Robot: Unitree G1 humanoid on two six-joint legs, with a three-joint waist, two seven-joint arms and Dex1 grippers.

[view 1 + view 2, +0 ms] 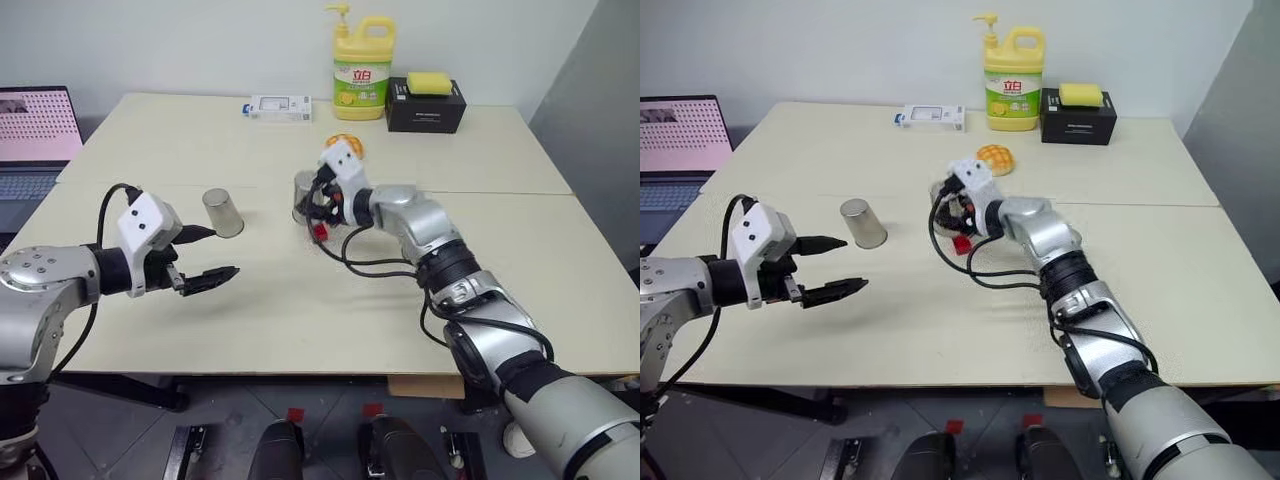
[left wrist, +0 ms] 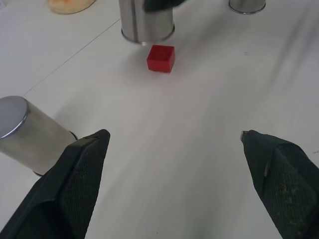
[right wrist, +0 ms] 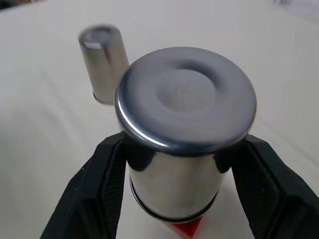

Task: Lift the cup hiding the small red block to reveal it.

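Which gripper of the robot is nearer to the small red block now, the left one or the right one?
Right. The right gripper is just above the small red block, shut on the cup lifted off it. The left gripper hangs open farther away, on the other side of another cup.

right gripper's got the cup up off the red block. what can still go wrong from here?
1. The right gripper clamps the cup on smooth, tapered steel; it could slip out, drop and cover or knock the small red block, which sits just below its rim.
2. The open left gripper hovers beside another upturned cup; a stray move might tip it.
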